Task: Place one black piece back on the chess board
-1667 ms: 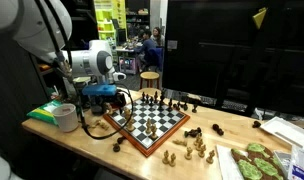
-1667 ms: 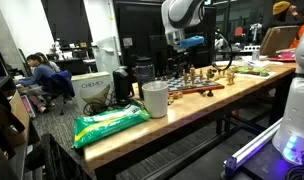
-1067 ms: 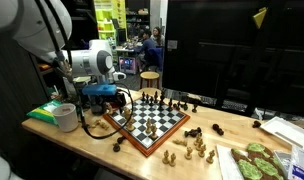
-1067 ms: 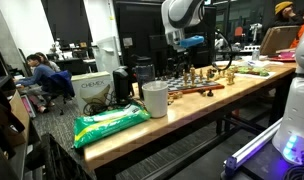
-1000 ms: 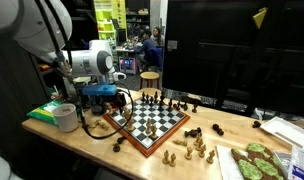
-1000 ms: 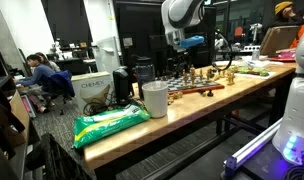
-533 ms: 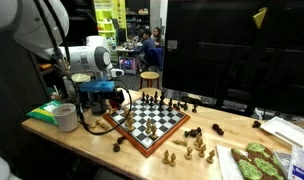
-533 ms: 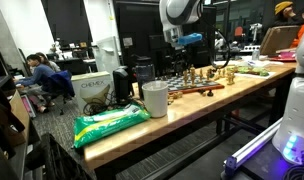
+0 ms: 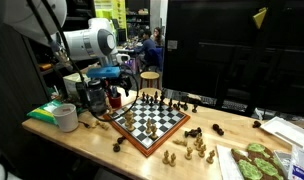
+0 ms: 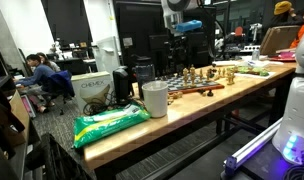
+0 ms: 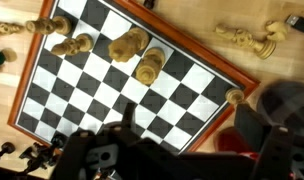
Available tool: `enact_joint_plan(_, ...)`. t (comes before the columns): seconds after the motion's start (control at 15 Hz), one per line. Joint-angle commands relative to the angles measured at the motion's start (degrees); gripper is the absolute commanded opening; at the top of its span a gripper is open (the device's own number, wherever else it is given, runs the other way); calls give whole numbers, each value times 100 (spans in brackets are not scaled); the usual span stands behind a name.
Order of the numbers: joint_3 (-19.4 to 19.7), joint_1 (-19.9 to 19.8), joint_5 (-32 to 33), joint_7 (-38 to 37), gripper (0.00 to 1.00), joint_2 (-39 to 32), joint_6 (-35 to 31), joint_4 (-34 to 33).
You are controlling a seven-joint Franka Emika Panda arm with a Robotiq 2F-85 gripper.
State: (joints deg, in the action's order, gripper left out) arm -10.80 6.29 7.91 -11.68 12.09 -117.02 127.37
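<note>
The chess board (image 9: 128, 130), black and white squares in a reddish-brown frame, lies on the wooden table; it also shows in the wrist view (image 11: 102, 82) and faintly in an exterior view (image 10: 197, 90). Black pieces stand along its far side (image 9: 168, 100); loose black pieces lie on the table (image 9: 117, 146) (image 9: 214, 130). Light pieces (image 11: 127, 45) stand on the board in the wrist view. My gripper (image 9: 113, 98) hangs above the board's near-left corner. Its jaws are dark and blurred in the wrist view (image 11: 127, 125); they are open and hold nothing.
A white cup (image 9: 65, 117) (image 10: 155, 98) and a green bag (image 10: 110, 123) sit at the table's end. Loose light pieces (image 9: 192, 148) lie in front of the board. A tray with green items (image 9: 257, 160) is further along.
The gripper has risen from low beside the board's edge and moved toward the board. Board and loose pieces look unmoved.
</note>
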Motion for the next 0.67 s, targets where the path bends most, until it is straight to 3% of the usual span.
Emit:
enact_joint_plan(0.0, 175, -123, 143, -35, 100, 93, -302, -224)
enact_joint_plan(0.27, 314, -272, 247, -13, 100, -59, -641, -592)
enact_joint_plan(0.6, 337, -269, 124, 5, 100, -34, -618, -542)
